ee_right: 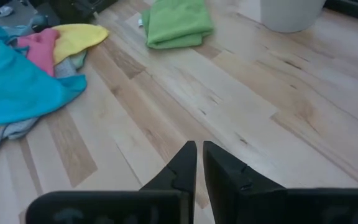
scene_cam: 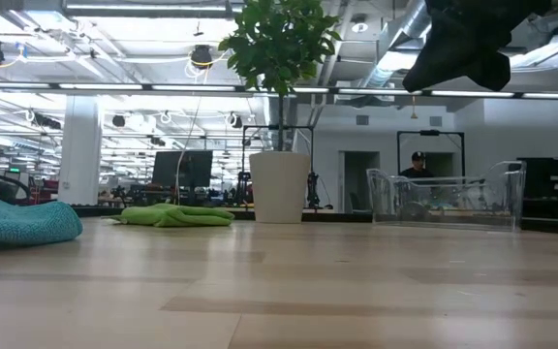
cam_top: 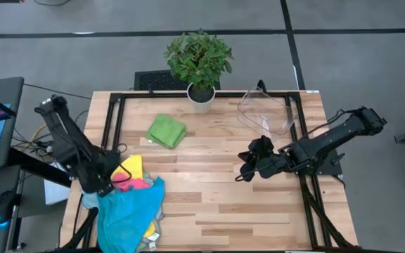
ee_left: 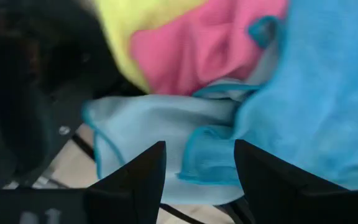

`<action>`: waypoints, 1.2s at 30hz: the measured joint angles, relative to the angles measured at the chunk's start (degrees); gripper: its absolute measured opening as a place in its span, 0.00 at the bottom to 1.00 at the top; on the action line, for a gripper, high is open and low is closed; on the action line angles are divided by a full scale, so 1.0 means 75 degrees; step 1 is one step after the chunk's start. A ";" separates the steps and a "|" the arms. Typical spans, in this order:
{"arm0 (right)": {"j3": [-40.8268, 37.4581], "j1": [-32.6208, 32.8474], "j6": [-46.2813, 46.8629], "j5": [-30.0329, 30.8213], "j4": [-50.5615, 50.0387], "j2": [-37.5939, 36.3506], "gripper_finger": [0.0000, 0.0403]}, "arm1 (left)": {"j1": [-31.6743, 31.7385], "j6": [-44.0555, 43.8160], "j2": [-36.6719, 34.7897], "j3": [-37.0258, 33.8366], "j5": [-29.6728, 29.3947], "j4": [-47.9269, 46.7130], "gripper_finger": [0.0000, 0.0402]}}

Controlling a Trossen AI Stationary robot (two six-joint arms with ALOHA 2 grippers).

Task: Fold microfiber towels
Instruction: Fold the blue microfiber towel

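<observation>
A pile of microfiber towels [cam_top: 133, 204] lies at the table's near left: bright blue on top, with pink [cam_top: 136, 185], yellow [cam_top: 132, 167] and pale teal [ee_left: 148, 121] beside and under it. A folded green towel [cam_top: 166, 131] lies flat farther back and also shows in the right wrist view [ee_right: 176, 23]. My left gripper [cam_top: 106, 184] is open well above the pile's left edge, its fingers [ee_left: 142, 174] not yet down around any fold. My right gripper [cam_top: 243, 173] is shut and empty, raised over the table's middle right [ee_right: 199, 148].
A potted plant [cam_top: 201, 95] stands at the far edge's middle. A clear plastic bin [cam_top: 267, 112] stands at the far right. Bare wood [cam_top: 209, 204] lies between the pile and my right arm. A dark frame rail [cam_top: 114, 123] runs along the table's left side.
</observation>
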 joint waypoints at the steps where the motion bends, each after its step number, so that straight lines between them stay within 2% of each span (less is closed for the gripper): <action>1: 0.0000 0.0000 -0.0003 0.0000 0.0000 0.0000 0.14 | -0.0122 -0.0274 0.0121 0.0000 -0.0007 -0.0039 0.46; 8: 0.0000 0.0000 -0.0056 0.0003 0.0000 0.0000 0.14 | -0.0909 -0.1930 0.0712 0.0000 -0.0040 0.0281 0.46; 11: 0.0000 0.0000 -0.0066 0.0003 0.0000 0.0000 0.14 | -0.1254 -0.2478 0.0709 -0.0024 -0.0104 0.0431 0.46; 14: 0.0000 0.0000 -0.0181 0.0002 0.0000 0.0000 0.14 | -0.1660 -0.2984 0.0707 -0.0076 0.0167 0.0633 0.46; 17: 0.0000 -0.0007 -0.0207 0.0003 0.0000 0.0000 0.14 | -0.2067 -0.3378 0.0714 -0.0076 -0.0044 0.0761 0.46; 23: 0.0000 -0.0068 -0.0263 0.0005 0.0000 0.0000 0.14 | -0.2594 -0.3997 0.0647 -0.0076 -0.0149 0.0528 0.48; 31: 0.0000 -0.0067 -0.0264 0.0003 0.0000 0.0000 0.14 | -0.2717 -0.3965 0.0769 -0.0120 -0.0375 0.0761 0.54; 33: 0.0000 -0.0067 -0.0264 0.0003 0.0000 0.0000 0.14 | -0.2717 -0.3968 0.0761 -0.0396 -0.0196 0.0926 0.54; 36: 0.0000 -0.0064 -0.0261 -0.0004 0.0000 0.0000 0.14 | -0.2737 -0.3984 0.0750 -0.0934 0.0015 0.1919 0.54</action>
